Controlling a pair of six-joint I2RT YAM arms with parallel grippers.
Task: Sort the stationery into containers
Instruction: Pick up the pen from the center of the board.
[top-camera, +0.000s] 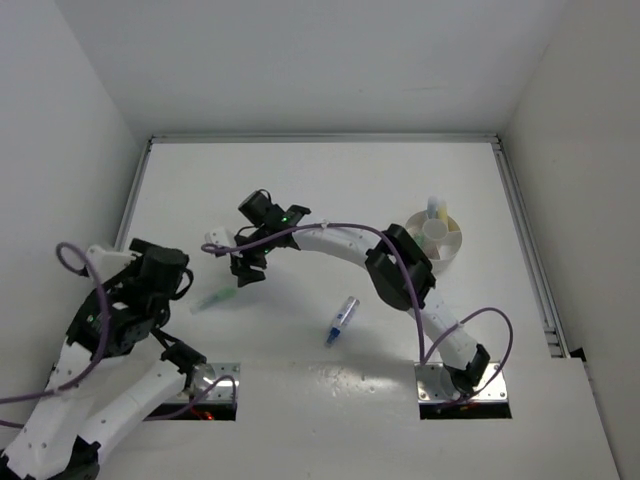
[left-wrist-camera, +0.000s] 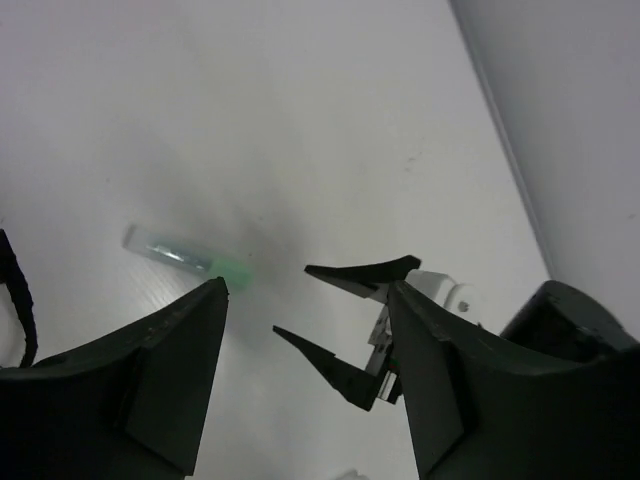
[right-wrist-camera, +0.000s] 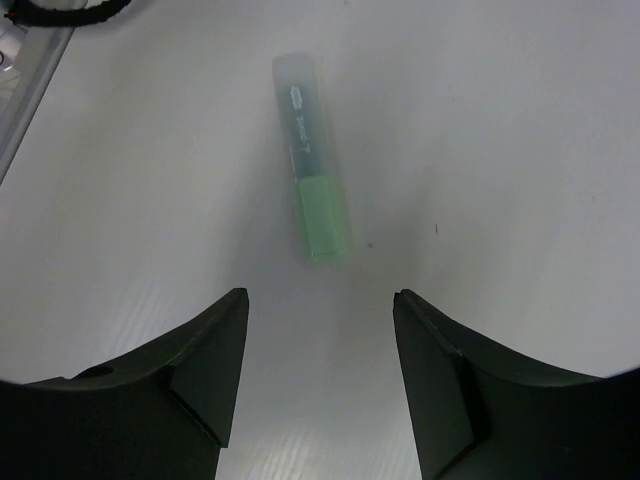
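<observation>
A green highlighter (top-camera: 212, 298) with a clear cap lies on the white table, left of centre. My right gripper (top-camera: 244, 272) is open just beyond it; in the right wrist view the highlighter (right-wrist-camera: 312, 205) lies a little ahead of the open gripper (right-wrist-camera: 320, 300), apart from it. My left gripper (top-camera: 172, 278) is open and empty to the highlighter's left; its wrist view shows the highlighter (left-wrist-camera: 190, 258) beside the left finger of the gripper (left-wrist-camera: 305, 295) and the right gripper's fingers (left-wrist-camera: 345, 355) ahead. A blue pen (top-camera: 342, 320) lies mid-table. The round white divided bowl (top-camera: 452, 252) holds yellow and blue pens.
Two square metal plates (top-camera: 228, 372) (top-camera: 430, 378) sit at the arm bases at the near edge. White walls enclose the table on the left, back and right. The right arm reaches across the middle of the table, its purple cable looping beside it.
</observation>
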